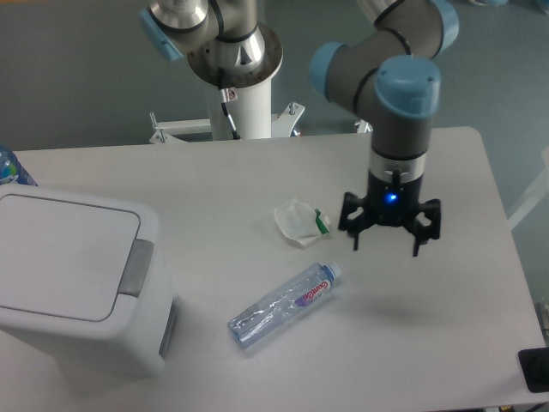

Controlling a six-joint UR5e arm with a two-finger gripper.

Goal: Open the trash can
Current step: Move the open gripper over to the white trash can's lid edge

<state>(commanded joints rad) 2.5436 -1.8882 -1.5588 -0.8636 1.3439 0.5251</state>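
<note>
The trash can (73, 287) is cut off by the left edge of the view, so its far left side is not seen, and a blue-tinted object (10, 169) behind it at the left edge is only partly shown and cannot be identified with certainty. A dark item (533, 370) at the lower right corner is likewise clipped. The table (257, 180) is seen with its rounded right corner, and bare surface lies between the bin and the clutter in the middle. The gripper (386, 240) is held above the right part of the table, its fingers spread apart with nothing between them, well apart from the bin. Near it to the left, a crumpled white wrapper (298, 222) with a green bit is seen, and a clear plastic bottle (283, 305) lies on its side below that. The trash can is white, boxy and round-cornered, its flat lid down, with a grey push-tab on its right-hand edge.
</note>
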